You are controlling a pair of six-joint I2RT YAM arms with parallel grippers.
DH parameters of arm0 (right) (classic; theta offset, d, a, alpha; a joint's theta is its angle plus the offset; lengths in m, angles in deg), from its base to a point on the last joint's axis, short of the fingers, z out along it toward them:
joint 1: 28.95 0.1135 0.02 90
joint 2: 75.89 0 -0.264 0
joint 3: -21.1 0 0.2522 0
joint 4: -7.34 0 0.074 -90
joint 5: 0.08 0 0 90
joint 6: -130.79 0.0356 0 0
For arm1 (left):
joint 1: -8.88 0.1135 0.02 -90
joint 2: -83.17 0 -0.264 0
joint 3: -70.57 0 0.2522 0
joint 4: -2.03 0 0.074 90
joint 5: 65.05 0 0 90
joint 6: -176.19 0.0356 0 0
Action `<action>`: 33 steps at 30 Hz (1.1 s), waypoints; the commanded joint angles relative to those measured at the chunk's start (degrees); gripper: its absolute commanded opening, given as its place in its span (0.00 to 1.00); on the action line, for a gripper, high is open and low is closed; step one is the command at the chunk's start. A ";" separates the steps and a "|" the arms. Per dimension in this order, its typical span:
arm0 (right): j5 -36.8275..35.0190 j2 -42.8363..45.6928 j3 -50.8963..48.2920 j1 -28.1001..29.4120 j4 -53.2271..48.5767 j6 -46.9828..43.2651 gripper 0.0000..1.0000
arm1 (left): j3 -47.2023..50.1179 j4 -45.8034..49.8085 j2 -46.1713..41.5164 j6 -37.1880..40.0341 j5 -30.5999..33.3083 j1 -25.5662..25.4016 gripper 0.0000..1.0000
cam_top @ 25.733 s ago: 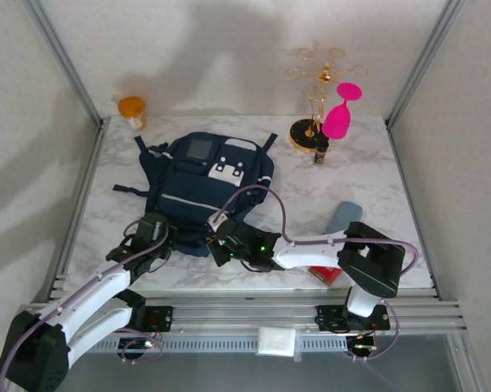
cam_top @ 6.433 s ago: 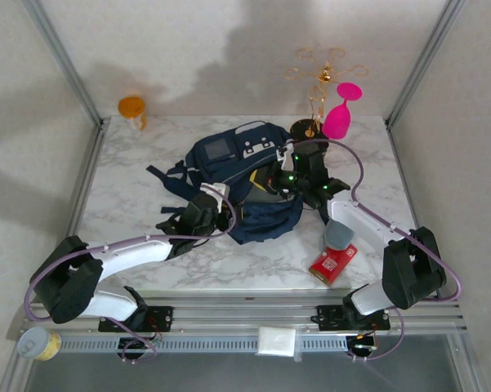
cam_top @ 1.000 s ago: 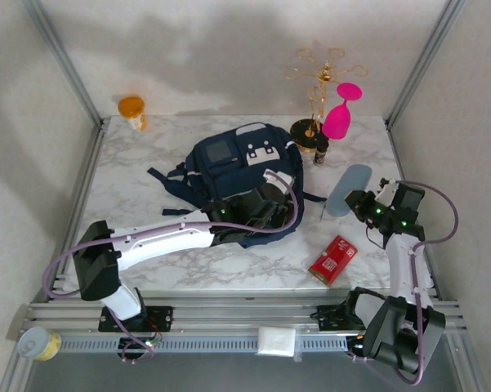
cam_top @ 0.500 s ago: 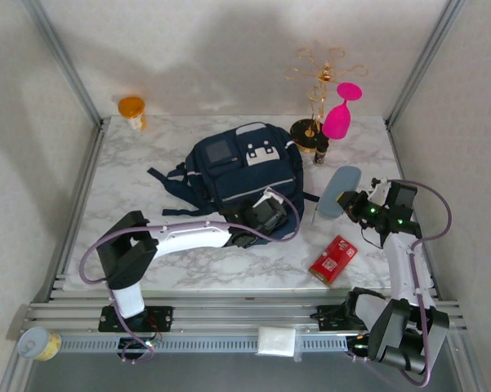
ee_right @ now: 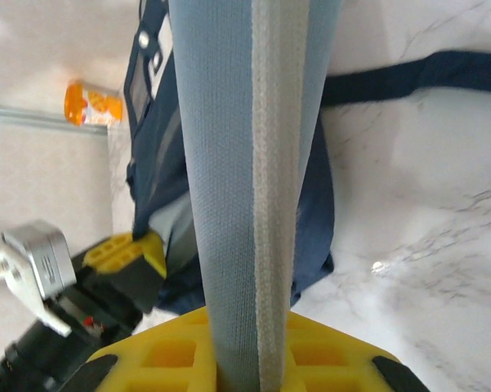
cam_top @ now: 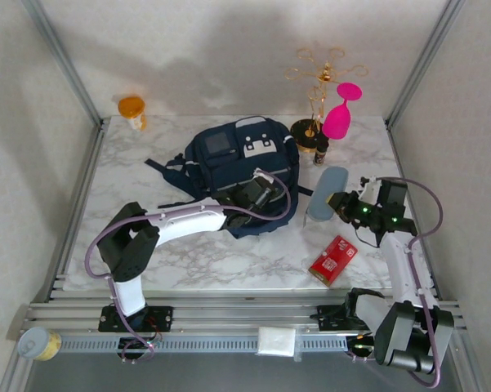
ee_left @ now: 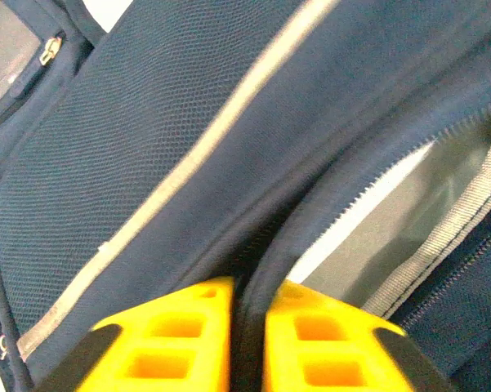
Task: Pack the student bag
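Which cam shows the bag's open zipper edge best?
Left wrist: zipper teeth and grey lining close up, left pincer pinching the student bag there. Top external: whole bag, opening mostly under the arm. Right wrist: bag sliver behind the grey pouch.

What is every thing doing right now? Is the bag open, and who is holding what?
student bag: lying on the table, zip open.
left gripper: shut on the bag's open edge.
right gripper: shut on the grey-blue case.
grey-blue case: held, pointing toward the bag.
red box: lying flat on the table.
pink glass: hanging upside down on the gold stand.
orange bottle: sitting at the back left corner.
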 commanded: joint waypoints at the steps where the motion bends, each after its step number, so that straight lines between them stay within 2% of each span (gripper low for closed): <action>1: 1.66 0.47 -0.52 3.78 2.16 3.79 0.06 | -4.15 0.53 -1.88 -0.95 0.45 0.95 0.00; 8: 0.91 -1.93 -4.51 14.68 17.50 16.58 0.06 | -9.32 7.17 -6.21 -7.39 1.29 0.86 0.00; 12: 0.69 -9.20 -5.07 19.38 32.23 25.13 0.07 | -11.31 12.22 -8.60 -13.00 -0.51 0.69 0.00; 19: -1.74 -29.84 6.75 26.24 45.92 29.18 0.07 | -13.12 17.91 -12.97 -25.83 -0.65 -0.52 0.00; 23: -7.38 -37.85 14.32 30.67 49.70 30.00 0.12 | -14.13 18.61 -14.20 -34.73 -1.76 -2.21 0.00; 25: -10.09 -42.47 15.67 32.43 55.28 33.19 0.12 | -14.78 18.26 -14.27 -38.39 -1.00 -3.10 0.00; 31: -18.00 -54.42 24.32 37.28 62.47 34.99 0.14 | -15.40 13.26 -15.27 -43.85 -0.53 -3.10 0.00; 33: -18.98 -57.52 27.94 38.65 62.27 34.00 0.19 | -16.09 14.42 -14.72 -45.08 1.26 -2.07 0.00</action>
